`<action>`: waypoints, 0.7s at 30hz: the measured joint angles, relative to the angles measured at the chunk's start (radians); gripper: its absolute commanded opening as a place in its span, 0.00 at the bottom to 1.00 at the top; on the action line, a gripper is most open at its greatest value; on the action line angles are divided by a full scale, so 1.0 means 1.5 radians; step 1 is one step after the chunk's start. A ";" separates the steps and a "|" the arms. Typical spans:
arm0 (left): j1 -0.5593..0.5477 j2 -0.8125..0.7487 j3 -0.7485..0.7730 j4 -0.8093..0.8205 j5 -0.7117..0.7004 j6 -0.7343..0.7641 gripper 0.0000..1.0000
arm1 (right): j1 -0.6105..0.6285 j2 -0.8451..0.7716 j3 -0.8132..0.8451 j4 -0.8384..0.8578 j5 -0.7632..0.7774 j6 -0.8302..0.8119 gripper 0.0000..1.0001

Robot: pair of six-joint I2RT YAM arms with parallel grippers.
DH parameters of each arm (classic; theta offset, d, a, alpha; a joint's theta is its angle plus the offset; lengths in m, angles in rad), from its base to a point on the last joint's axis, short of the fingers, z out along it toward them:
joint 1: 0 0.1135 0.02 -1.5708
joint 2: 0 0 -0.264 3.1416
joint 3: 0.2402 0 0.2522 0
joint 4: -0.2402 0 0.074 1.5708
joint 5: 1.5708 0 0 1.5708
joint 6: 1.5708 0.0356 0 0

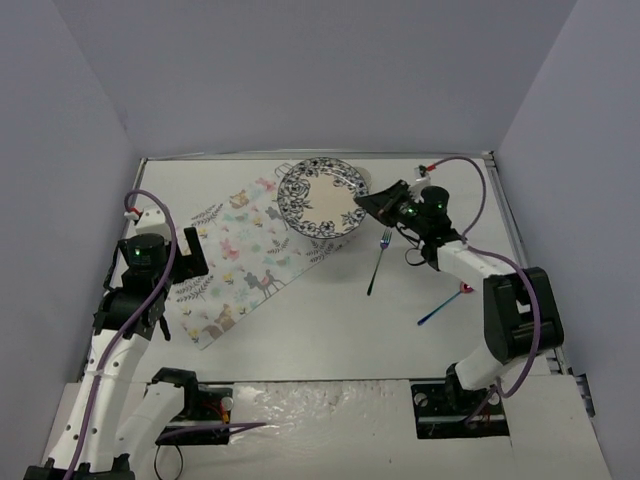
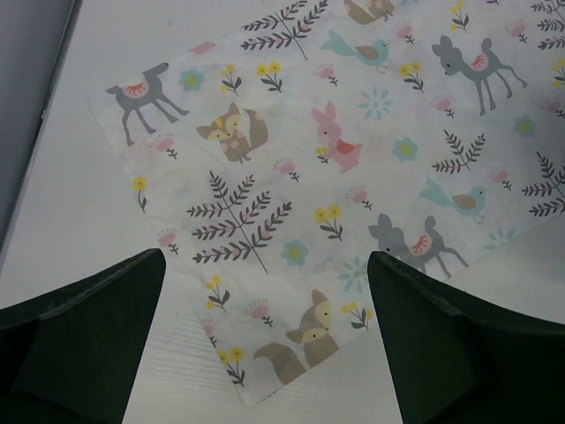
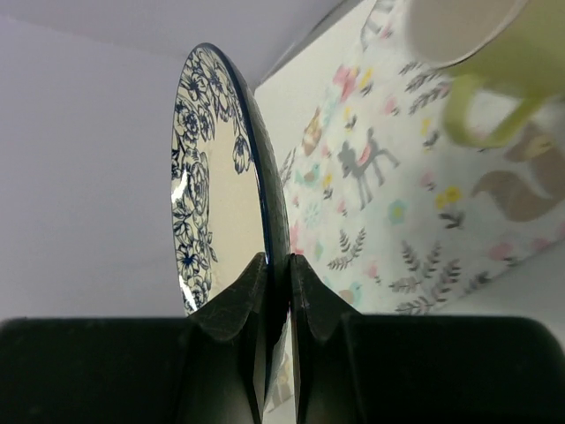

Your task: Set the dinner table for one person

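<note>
While the R gripper [image 1: 368,203] pinches the right rim of the blue-floral plate [image 1: 318,197], top cam has that plate over the far end of the animal-print placemat [image 1: 240,270]. The placemat lies diagonal on the left half of the white dinner table [image 1: 320,335], which spans the whole work area between the walls, arm bases at its near edge. Fork [image 1: 378,262] and a blue-handled utensil [image 1: 440,308] lie on bare dinner table right of the placemat, apart from each other. L gripper [image 1: 185,258] sits over the placemat's left edge. L wrist cam: L gripper [image 2: 265,256] spread wide w/ nothing gripped, placemat [image 2: 353,159] corner below it, dinner table [image 2: 79,230] beside. R wrist cam: R gripper [image 3: 275,265] fingers nearly together, clamped on plate [image 3: 216,177] rim, plate edge-on; mug [image 3: 468,53] w/ pale green handle by the placemat [image 3: 371,177].
</note>
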 measured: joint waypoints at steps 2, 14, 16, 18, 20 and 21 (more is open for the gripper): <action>0.000 -0.004 0.000 0.000 -0.002 0.000 0.97 | 0.055 0.040 0.035 -0.002 0.009 -0.004 0.00; 0.000 -0.010 0.000 0.000 -0.015 0.000 0.97 | 0.245 0.293 0.176 0.004 0.049 -0.017 0.00; 0.000 -0.010 0.000 0.000 -0.016 0.000 0.97 | 0.254 0.325 0.193 0.010 0.053 -0.017 0.00; 0.000 -0.010 0.000 0.000 -0.017 0.000 0.97 | 0.260 0.350 0.205 0.014 0.059 -0.017 0.00; 0.000 -0.010 0.000 0.000 -0.018 0.000 0.97 | 0.263 0.368 0.215 0.015 0.065 -0.017 0.00; 0.000 -0.010 0.000 0.000 -0.018 0.000 0.97 | 0.263 0.376 0.222 0.017 0.067 -0.017 0.00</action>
